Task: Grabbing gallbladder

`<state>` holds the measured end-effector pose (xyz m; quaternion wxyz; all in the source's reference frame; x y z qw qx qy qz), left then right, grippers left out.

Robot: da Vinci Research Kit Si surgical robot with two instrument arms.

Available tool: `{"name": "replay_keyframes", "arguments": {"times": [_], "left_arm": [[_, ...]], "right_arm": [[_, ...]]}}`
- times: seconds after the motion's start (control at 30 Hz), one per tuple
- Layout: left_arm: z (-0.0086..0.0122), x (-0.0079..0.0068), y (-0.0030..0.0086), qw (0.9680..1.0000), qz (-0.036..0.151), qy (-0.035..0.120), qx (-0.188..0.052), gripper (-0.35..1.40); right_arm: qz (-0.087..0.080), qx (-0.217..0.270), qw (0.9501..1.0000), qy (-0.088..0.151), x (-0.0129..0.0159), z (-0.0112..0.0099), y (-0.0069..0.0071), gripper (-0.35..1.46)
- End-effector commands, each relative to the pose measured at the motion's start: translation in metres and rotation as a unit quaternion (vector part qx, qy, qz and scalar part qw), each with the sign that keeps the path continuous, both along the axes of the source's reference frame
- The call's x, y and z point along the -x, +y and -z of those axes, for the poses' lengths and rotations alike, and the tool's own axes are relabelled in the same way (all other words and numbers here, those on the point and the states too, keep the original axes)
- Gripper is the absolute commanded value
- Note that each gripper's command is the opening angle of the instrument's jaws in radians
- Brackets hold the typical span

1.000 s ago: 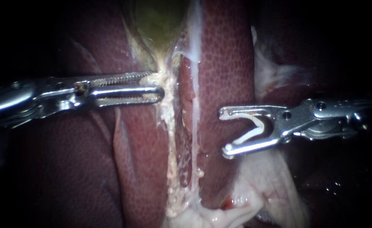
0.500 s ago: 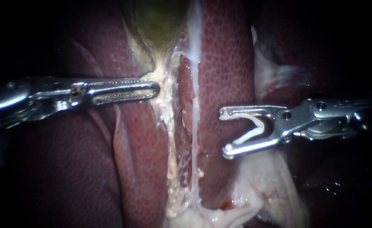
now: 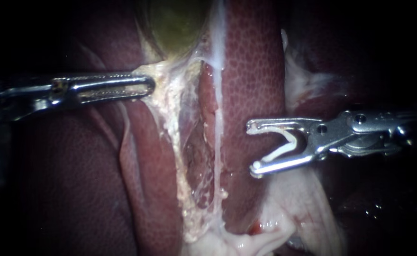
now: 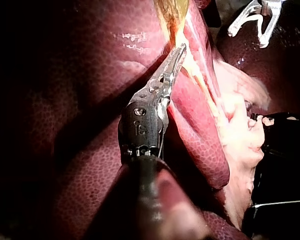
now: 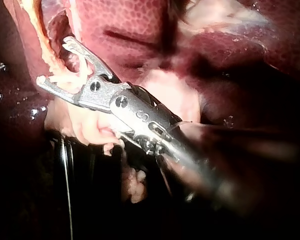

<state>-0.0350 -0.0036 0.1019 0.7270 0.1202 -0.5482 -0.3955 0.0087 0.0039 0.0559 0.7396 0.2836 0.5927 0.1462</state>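
**A:** so the liver [image 3: 251, 71] is taking up nearly the whole endoscope view, dark red and mottled, with a groove [image 3: 196, 151] running down the middle.

**B:** yep, and the gallbladder [image 3: 175, 21] is sitting at the top of that groove. It's greenish and narrowing into a pale fatty strip [image 3: 170, 109] that's trailing down the groove.

**A:** the left instrument [image 3: 149, 86] is reaching in from the left. Its jaws are biting together on that pale lower end of the gallbladder, and the tissue is stretching toward them like a little tent.

**B:** the right instrument [image 3: 252, 148] is hanging over the liver on the other side of the groove, well apart from the gallbladder. Its jaws are standing wide apart.

**A:** and a small white clip [image 3: 277, 152] is sitting in the gap between those jaws.
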Motion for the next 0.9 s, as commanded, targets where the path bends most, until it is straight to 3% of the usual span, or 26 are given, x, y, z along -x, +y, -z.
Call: {"name": "replay_keyframes", "arguments": {"times": [0.03, 0.3, 0.9], "left_arm": [[0.0002, -0.0002, 0.0002, 1.0, 0.002, 0.0, 0.0, -0.35], [0.0009, -0.0015, 0.0009, 1.0, 0.01, -0.001, 0.0, -0.35], [0.001, -0.0015, 0.0008, 0.9999, 0.012, 0.001, 0.0, -0.35]], "right_arm": [[0.0, 0.0, 1.0, 0.0, 0.0, 0.0, 0.0, 0.59], [0.0, 0.0, 1.0, 0.0, 0.0, 0.0, 0.0, 0.59], [0.0, 0.0, 1.0, 0.0, -0.0001, 0.0, 0.0, 0.59]]}}
